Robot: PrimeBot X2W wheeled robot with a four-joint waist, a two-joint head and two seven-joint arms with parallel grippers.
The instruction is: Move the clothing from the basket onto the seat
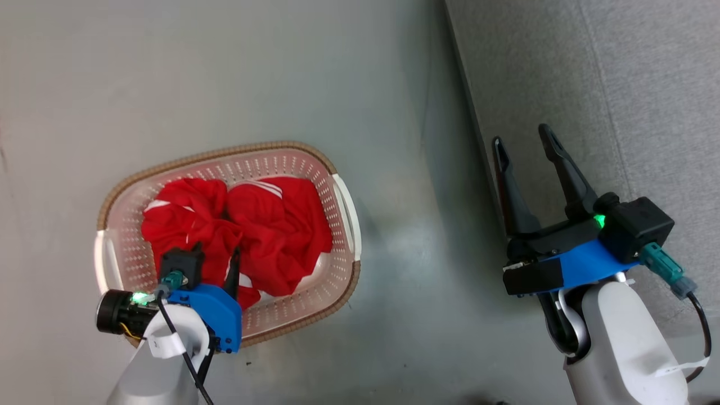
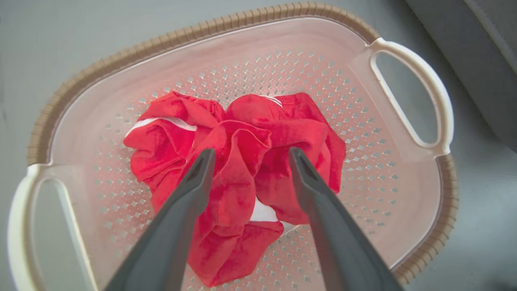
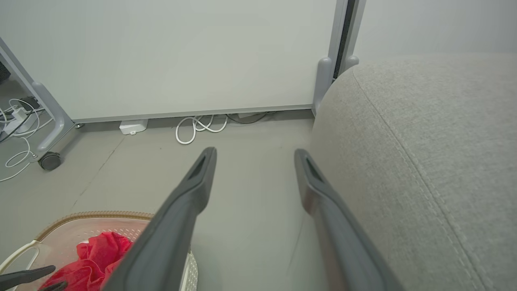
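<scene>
The grey floor took up most of my head view. The seat, a big grey woven cushion with a stitched seam, ran down the right side of that view. Through the right wrist camera I could see a white panel in a grey frame, standing on the floor beyond the seat's rounded corner.

The basket sat on the floor on my robot's left, well apart from the seat. Its brown rim and white handles were plain to see. All the clothing lay inside the basket as two bright red bundles pressed side by side on the perforated bottom. A strip of white trim showed on one of them.

The left end effector pointed down into the basket over the near side of the heap. Its fingers were spread wide with a raised fold of red cloth between them, and they had not clamped onto it. I could not tell whether the tips touched the fabric.

The right end effector hung close beside the seat's edge, its fingers also well apart and holding nothing.

At the foot of the panel lay a loop of white cable. A small dark caster stood under the frame's leg.
</scene>
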